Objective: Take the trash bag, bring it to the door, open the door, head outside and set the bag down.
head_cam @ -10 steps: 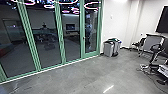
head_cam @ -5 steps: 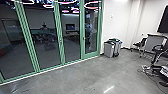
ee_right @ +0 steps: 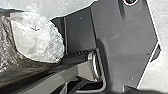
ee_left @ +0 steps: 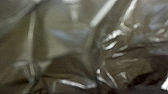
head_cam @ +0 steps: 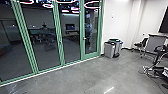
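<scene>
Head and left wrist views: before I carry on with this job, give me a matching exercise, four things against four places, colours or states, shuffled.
1. door with the handle
2. grey bins
3. dark panel
4. trash bag

A. high up, at the head view's right edge
B. crinkled and shiny, in the left wrist view
C. glass in a green frame
D. standing on the floor, just right of the green frame

Pairs: 1-C, 2-D, 3-A, 4-B
</scene>
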